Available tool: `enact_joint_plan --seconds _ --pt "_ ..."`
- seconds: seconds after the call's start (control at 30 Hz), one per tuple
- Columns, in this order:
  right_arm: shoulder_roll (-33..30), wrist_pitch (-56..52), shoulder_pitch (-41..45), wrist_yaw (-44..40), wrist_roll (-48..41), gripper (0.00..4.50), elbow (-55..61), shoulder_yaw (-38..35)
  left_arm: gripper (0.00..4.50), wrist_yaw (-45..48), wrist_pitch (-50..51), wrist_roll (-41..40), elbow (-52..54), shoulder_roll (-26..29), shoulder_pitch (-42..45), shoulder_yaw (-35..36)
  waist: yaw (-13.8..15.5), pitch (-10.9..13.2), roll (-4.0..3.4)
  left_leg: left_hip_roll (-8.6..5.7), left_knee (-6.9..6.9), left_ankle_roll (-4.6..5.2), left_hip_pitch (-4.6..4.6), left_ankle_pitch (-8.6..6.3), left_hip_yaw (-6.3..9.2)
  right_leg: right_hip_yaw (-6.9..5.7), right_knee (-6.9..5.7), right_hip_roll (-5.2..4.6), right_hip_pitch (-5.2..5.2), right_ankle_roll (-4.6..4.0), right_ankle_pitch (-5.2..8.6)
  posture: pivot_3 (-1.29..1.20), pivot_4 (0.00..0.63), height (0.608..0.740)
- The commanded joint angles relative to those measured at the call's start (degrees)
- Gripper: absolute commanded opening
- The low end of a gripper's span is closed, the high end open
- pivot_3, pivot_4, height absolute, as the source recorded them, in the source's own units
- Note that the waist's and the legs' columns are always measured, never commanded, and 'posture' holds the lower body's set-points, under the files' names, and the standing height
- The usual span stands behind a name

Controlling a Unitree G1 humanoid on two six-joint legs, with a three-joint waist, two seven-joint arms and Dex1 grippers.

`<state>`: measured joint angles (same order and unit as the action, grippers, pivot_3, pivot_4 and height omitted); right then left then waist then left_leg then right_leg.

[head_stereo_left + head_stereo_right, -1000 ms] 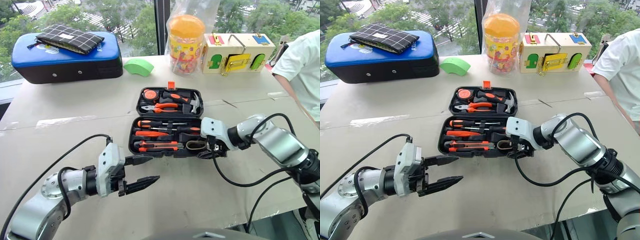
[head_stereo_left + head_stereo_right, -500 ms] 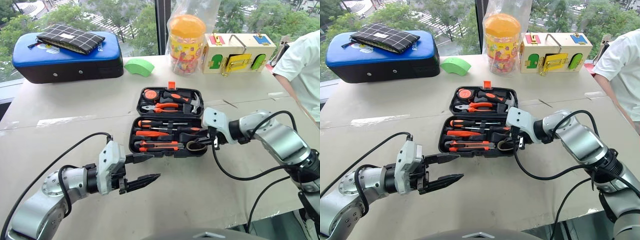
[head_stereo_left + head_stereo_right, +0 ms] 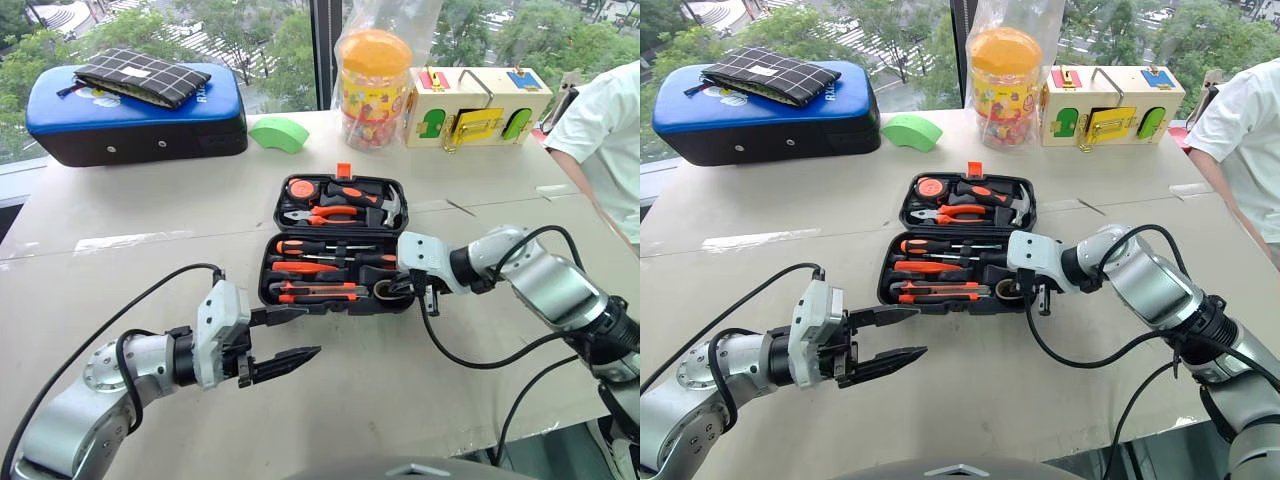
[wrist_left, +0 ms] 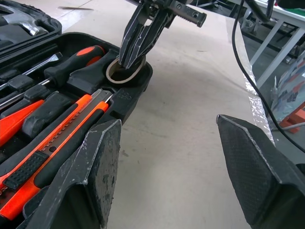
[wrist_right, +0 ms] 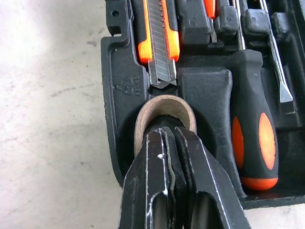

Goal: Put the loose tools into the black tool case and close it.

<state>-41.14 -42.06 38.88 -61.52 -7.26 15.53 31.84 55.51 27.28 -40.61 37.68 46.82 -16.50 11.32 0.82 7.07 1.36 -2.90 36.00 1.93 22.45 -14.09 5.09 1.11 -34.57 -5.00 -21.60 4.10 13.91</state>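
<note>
Fingertips of the right gripper [image 5: 172, 138], pressed together with no gap, poke into the core of the small tape roll [image 5: 164, 108], which sits in its round pocket at the near right corner of the black tool case [image 3: 272, 262]. The case lies open on the pale table [image 3: 150, 210], with the utility knife [image 5: 158, 43] and a screwdriver [image 5: 251, 119] in slots on either side of the roll. The left gripper [image 3: 285, 342] hovers just off the case's near left corner, fingers spread wide and empty.
</note>
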Motion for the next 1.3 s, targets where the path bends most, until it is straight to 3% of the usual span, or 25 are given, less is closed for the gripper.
enact_joint_plan --seconds 0.03,0.23,0.47,0.63,1.0,1.17,1.3 --pt "0.2 1.4 0.7 0.1 3.2 0.05 -2.4 1.4 3.22 0.0 -0.2 -0.7 1.3 0.3 0.0 1.7 0.0 0.0 0.00 0.00 0.00 0.00 0.00 0.00 0.00 0.00 0.00 0.00 0.00 0.00 0.00 0.00 0.150 0.740" --pt "3.9 4.1 2.2 -0.8 4.1 0.05 -5.4 1.6 3.22 -0.2 -0.4 -0.5 1.4 0.2 -0.1 1.6 0.0 0.0 0.01 -0.01 0.00 0.00 -0.02 0.01 0.00 0.00 -0.02 0.04 0.00 0.00 0.00 0.00 0.150 0.740" --pt "2.9 5.3 0.1 -3.1 3.4 0.05 -2.0 -0.4 3.22 -0.6 -0.4 -0.4 1.5 0.1 -0.3 1.7 0.0 0.0 -0.01 -0.01 -0.02 0.00 -0.01 0.00 0.02 -0.02 -0.02 0.04 0.00 0.00 0.00 0.00 0.150 0.740" --pt "4.9 9.0 -5.0 1.0 1.3 0.05 1.0 -5.8 3.22 -0.8 -0.2 -0.8 0.8 0.1 0.4 1.8 -0.1 0.0 -0.01 -0.01 -0.03 0.00 -0.01 0.00 0.02 -0.01 -0.02 0.03 0.00 0.00 0.00 0.00 0.150 0.740" --pt "3.5 12.9 -9.5 3.3 3.6 0.05 0.5 -5.8 3.22 0.4 1.0 -1.2 -1.1 0.6 3.5 1.7 0.0 0.0 -0.01 -0.02 -0.02 0.10 -0.03 0.07 0.00 0.00 -0.05 0.07 0.00 0.00 0.00 0.00 0.150 0.740" --pt "2.7 12.7 -12.6 3.4 -0.1 0.05 1.8 -10.5 3.22 0.1 1.9 -2.0 -1.6 0.4 4.0 2.6 0.0 0.0 -0.01 -0.02 -0.02 0.08 -0.03 0.06 0.00 0.01 -0.06 0.06 0.00 0.00 0.00 0.00 0.150 0.740" --pt "5.1 10.5 -15.5 4.4 -8.2 0.05 6.3 -18.6 3.22 -2.6 6.1 -7.1 -4.5 -0.4 7.6 5.2 0.0 0.0 -0.01 -0.01 -0.02 0.10 -0.03 0.07 0.04 -0.01 -0.06 0.04 0.01 0.00 0.00 0.00 0.150 0.740"
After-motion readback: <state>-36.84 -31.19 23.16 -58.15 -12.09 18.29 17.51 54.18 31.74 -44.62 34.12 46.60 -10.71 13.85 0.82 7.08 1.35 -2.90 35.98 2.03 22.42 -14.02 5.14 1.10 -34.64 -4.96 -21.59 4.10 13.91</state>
